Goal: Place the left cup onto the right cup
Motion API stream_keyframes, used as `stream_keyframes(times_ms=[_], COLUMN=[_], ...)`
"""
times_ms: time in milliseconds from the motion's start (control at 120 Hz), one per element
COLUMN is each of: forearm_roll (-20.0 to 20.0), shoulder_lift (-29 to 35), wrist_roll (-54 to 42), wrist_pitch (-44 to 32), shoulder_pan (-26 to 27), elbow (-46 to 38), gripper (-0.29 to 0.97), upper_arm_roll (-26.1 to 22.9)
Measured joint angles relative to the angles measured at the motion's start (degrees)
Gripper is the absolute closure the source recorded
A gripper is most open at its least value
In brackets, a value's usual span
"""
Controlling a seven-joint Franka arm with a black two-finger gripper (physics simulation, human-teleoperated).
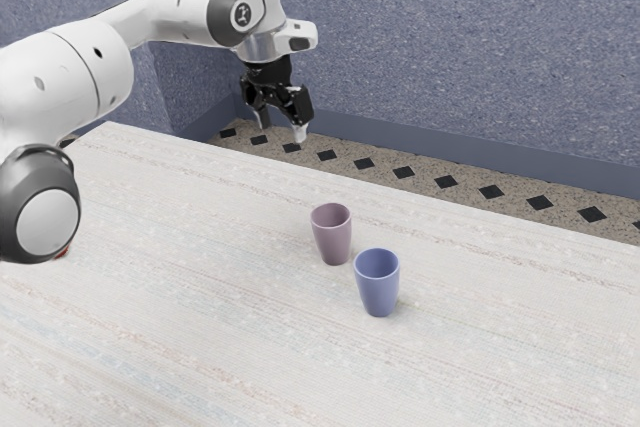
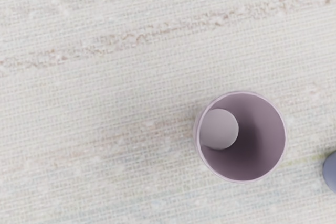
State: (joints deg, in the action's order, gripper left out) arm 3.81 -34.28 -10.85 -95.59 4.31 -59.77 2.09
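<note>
a wide stretch of bare table (image 1: 200,327) is seen nearest, with nothing standing on it. further in, the blue cup (image 1: 377,283) is set upright, its mouth turned up and its long axis vertical. just beside it, a little further back and toward the exterior view's left, the mauve cup (image 1: 331,235) is stood the same way, upright and mouth up; a narrow gap is kept between the two, and open tabletop is left on every other side of them. in the wrist view the mauve cup (image 2: 257,140) is looked into from above, its round bottom visible, with the blue cup's rim (image 2: 331,171) close by. beyond the cups, the gripper (image 1: 280,129) is held high above the table, fingers spread and nothing grasped. past the table's far edge, a speckled floor (image 1: 420,162) and blue wall (image 1: 480,47) are seen.
</note>
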Motion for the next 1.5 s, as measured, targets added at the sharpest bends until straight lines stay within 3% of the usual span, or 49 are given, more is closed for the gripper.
stream_keyframes(times_ms=[800,975,1083,1250,1500], forearm_roll=[2.15,2.03,1.98,2.00,1.80], shoulder_lift=[-11.73,-12.16,-12.17,-12.14,-9.76], wrist_roll=[7.51,8.28,8.62,9.01,9.35], wrist_pitch=[-9.45,-10.57,-10.90,-11.17,-10.69], shoulder_pan=[1.33,1.56,1.82,2.01,2.20], elbow=[-5.84,-5.91,-5.91,-5.91,-6.71], gripper=[0.00,0.43,0.60,0.72,0.76], upper_arm_roll=[-1.46,-1.47,-1.47,-1.47,-1.47])
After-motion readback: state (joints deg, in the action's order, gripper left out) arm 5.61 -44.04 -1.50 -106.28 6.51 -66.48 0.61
